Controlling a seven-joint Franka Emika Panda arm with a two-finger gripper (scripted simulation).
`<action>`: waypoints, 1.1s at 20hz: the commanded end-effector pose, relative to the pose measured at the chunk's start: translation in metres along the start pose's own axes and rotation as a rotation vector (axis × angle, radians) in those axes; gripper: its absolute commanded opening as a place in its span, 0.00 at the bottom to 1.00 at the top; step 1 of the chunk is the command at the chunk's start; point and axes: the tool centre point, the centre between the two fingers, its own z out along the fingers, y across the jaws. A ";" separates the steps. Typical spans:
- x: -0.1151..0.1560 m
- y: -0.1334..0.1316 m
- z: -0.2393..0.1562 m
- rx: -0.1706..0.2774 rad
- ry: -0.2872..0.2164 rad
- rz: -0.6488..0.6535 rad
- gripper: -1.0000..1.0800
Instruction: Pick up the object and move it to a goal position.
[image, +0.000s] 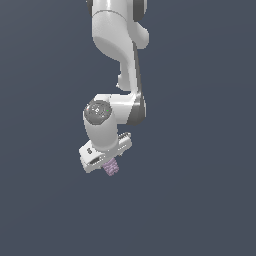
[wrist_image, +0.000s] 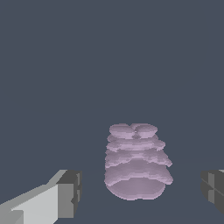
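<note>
The object is a small pale purple-pink block with ridged layers, lying on the dark grey floor. It sits between my two fingers, with a gap showing on each side. One grey fingertip and the other fingertip stand apart from it, so my gripper is open around the block without touching it. In the exterior view the object peeks out just under the white hand, and my gripper is lowered over it, its fingers mostly hidden by the hand.
The white arm reaches down from the top of the exterior view. A plain dark grey floor surrounds the block on all sides. No goal marker shows.
</note>
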 end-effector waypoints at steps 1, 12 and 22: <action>0.000 0.003 0.003 0.001 0.000 -0.018 0.96; -0.001 0.003 0.019 0.002 0.000 -0.024 0.96; -0.001 0.004 0.056 0.002 0.000 -0.027 0.96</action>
